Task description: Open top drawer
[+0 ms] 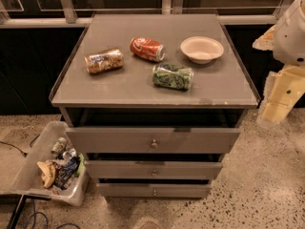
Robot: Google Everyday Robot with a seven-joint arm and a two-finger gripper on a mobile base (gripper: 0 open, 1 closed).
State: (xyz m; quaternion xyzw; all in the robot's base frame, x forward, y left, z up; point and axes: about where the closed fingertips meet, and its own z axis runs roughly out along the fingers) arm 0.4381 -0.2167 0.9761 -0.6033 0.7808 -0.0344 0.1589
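Note:
The top drawer (pixel 153 140) is the widest of three grey fronts on the cabinet, with a small round metal knob (pixel 154 143) at its centre. Above its front lies a dark gap under the cabinet top, and the drawer's inside does not show. My arm comes in at the right edge, with a white rounded housing (pixel 291 32) above. Below it, the cream-coloured gripper (pixel 281 99) hangs beside the cabinet's right front corner. It sits above and to the right of the drawer front and touches nothing.
On the cabinet top (pixel 143 87) lie a gold-brown can (pixel 104 61), a red can (pixel 147 49) and a green can (pixel 172 76), beside a white bowl (pixel 202 49). Two narrower drawers (pixel 153 170) sit below. A bin of trash (pixel 52 166) stands on the floor at left, with cables nearby.

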